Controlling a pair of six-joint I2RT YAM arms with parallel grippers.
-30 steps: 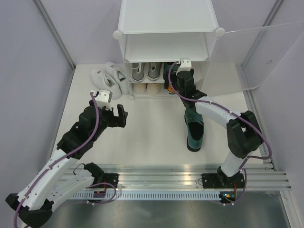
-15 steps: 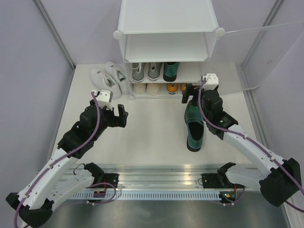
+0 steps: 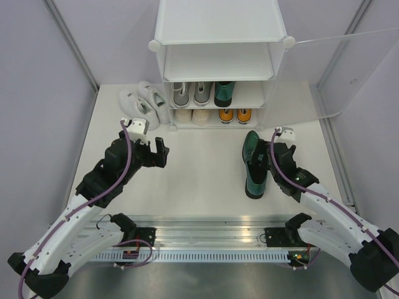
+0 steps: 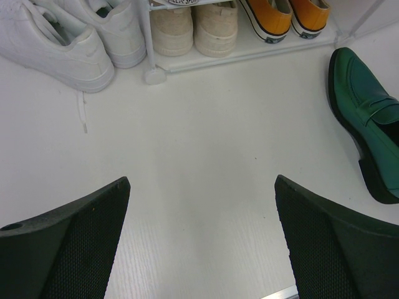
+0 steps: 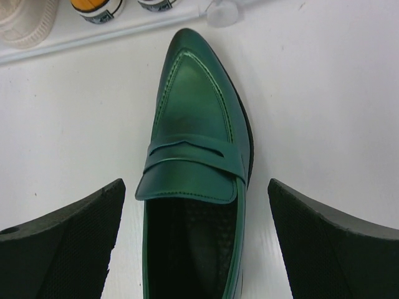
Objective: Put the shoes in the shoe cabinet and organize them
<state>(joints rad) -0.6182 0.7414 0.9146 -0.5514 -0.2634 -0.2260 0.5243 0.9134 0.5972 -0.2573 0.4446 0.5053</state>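
Note:
The white shoe cabinet [image 3: 218, 28] stands at the back. Its middle shelf holds grey shoes [image 3: 190, 93] and one glossy green shoe [image 3: 224, 93]. On the bottom shelf sit a cream pair [image 3: 191, 115] and an orange pair [image 3: 234, 115]. The other green shoe [image 3: 254, 168] lies on the table, toe toward the cabinet. My right gripper [image 5: 196, 249] hangs open over its heel opening [image 5: 190, 249], a finger on each side and neither touching. White sneakers [image 3: 144, 103] rest left of the cabinet. My left gripper [image 3: 153, 154] is open and empty above bare table.
The frosted cabinet door [image 3: 349, 68] stands swung open at the right. Purple walls close in both sides. An aluminium rail [image 3: 206, 233] carrying the arm bases runs along the near edge. A loose white lace [image 4: 82, 112] trails from the sneakers [image 4: 68, 43].
My right arm has pulled back out of the cabinet, leaving one green shoe on the middle shelf, and now hovers over the green shoe on the table. The left arm has not moved.

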